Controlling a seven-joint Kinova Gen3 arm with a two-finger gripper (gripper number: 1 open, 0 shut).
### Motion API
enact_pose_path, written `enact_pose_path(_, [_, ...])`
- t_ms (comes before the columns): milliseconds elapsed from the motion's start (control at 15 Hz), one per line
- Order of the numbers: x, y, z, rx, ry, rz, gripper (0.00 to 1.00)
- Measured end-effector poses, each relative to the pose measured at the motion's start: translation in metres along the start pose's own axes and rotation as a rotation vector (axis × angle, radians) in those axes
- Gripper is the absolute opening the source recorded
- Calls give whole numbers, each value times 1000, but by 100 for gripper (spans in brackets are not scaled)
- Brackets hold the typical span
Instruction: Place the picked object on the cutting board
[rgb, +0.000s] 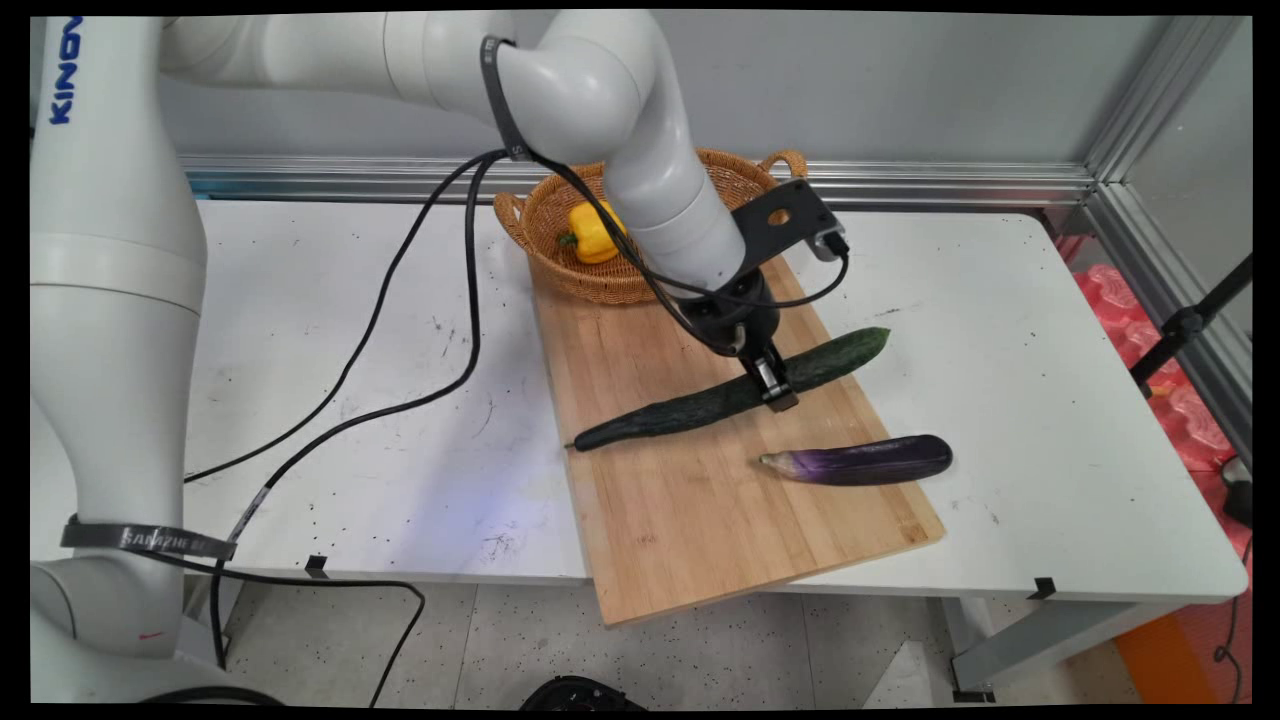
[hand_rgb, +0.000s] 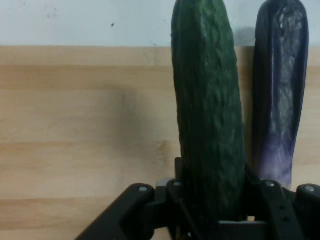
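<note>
Clamped about the middle of a long dark cucumber (rgb: 735, 396), the black hand (rgb: 772, 385) has its fingers closed against the vegetable's two sides. That cucumber is held slantwise just above a wooden cutting board (rgb: 690, 500). The hand view shows the linkage hugging the cucumber (hand_rgb: 210, 125), with a purple eggplant (hand_rgb: 277, 90) just beside it. From above, the eggplant (rgb: 862, 461) lies apart, nearer the board's front. Farther back, a wicker basket (rgb: 545, 215) holds a yellow pepper (rgb: 590, 235). Beneath lies a scuffed white worktop (rgb: 380, 400), with a grey wall behind.
</note>
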Motion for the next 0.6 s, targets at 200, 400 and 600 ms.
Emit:
enact_pose_path(200, [-4,2,3,-1,0,-7,0])
enact_pose_path(400, [-8,4,7,-4,-1,-12,0])
enact_pose_path(600, [-12,5,10,-8,1,-14,0])
